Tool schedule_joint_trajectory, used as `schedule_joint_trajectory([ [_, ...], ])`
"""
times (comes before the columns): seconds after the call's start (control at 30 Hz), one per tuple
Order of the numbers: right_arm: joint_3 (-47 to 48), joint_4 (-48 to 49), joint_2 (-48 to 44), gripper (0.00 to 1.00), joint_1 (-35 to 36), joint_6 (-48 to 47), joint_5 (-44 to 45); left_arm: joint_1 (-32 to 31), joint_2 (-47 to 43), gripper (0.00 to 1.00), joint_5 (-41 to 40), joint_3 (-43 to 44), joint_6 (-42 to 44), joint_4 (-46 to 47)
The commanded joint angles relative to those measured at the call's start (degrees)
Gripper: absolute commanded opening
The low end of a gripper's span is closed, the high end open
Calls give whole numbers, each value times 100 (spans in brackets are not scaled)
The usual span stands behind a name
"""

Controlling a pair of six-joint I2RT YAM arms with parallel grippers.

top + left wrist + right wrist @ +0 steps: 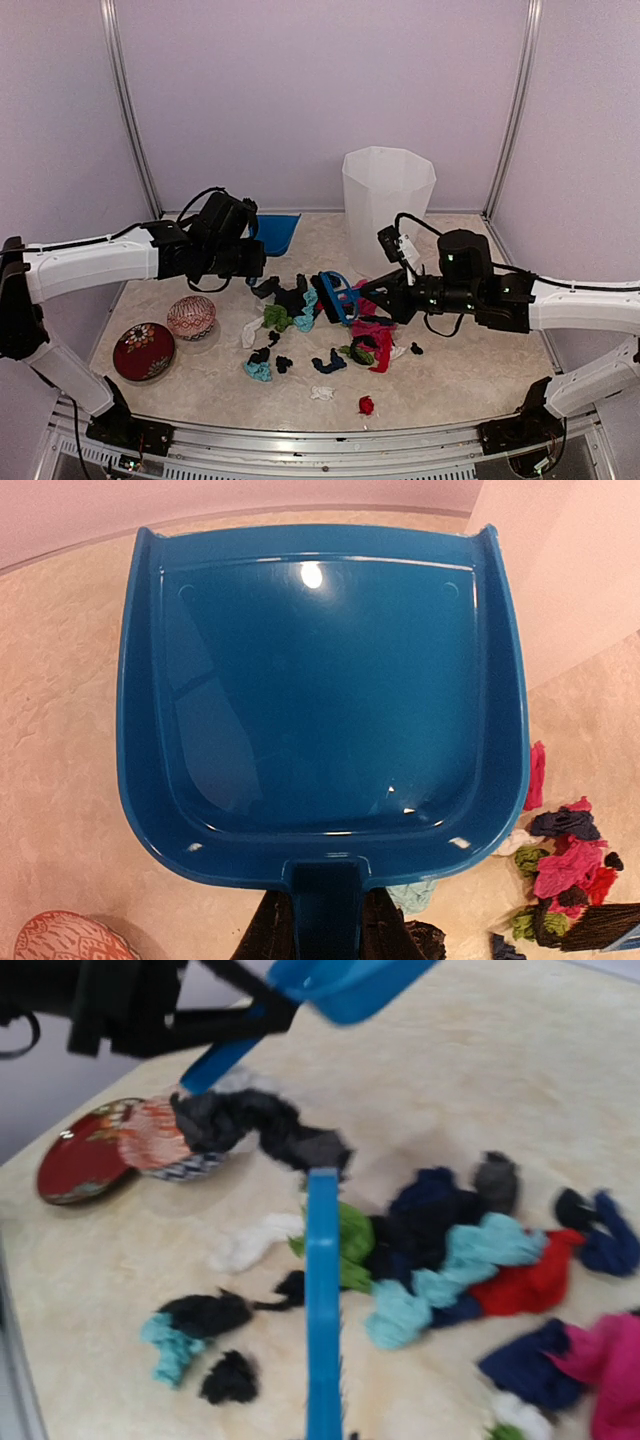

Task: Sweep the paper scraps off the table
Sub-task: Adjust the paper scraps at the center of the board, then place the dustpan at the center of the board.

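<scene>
Okay, left gripper (322, 925) clamped on the blue dustpan (320, 680) handle, which is cut off at the frame bottom. Right gripper (375, 296) closed on the blue brush (338, 297), beside the paper scraps (365, 340) strewn mid-table (460, 385). Right wrist view blurry, fingers unseen.

Blue dustpan (320, 690) fills most of view, hollow side toward camera, open lip at top, glossy with light glints. Handle at bottom centre, clamped between dark fingers (265, 935) of left claw (325, 935). Beige marbled bench (60, 730) beneath. Lower right: paper scraps (570, 865), pink, red, black, green, white, clustered beside dark bristles of brush (605, 925). Lower left corner: patterned bowl (60, 938), partly cropped.
</scene>
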Motion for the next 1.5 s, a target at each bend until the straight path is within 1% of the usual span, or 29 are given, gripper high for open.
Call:
schedule_joint_trajectory([
  [0.0,252,775,197,0,-38,60,-687,-153,-379,0,69,-212,-243,485],
  [0.13,142,1456,422,0,-2,437,-1148,-278,-542,0,274,-283,-365,729],
  [0.33,68,2103,691,0,74,884,-1348,-362,-624,0,732,-454,-576,1279],
  [0.47,170,2258,945,0,102,1315,-1334,-450,-700,0,1016,-647,-665,1596],
  [0.63,74,2384,1120,0,120,1548,-916,-457,-914,0,1472,-950,-725,2086],
  [0.83,-284,2196,969,0,120,1615,49,-453,-974,0,1762,-959,-732,2142],
  [0.97,-361,2040,876,0,119,1561,266,-449,-1045,0,1720,-1011,-713,2110],
  [1.17,-357,1662,530,0,118,1285,362,-405,-1251,0,1294,-864,-464,1702],
  [1.3,-344,1242,226,0,120,996,458,-412,-1406,0,1138,-715,-304,1170],
  [1.37,-377,1044,43,0,120,966,549,-422,-1511,0,1149,-713,-271,952],
  [1.47,-354,687,-119,0,119,634,685,-492,-1669,0,1173,-716,-228,444],
])
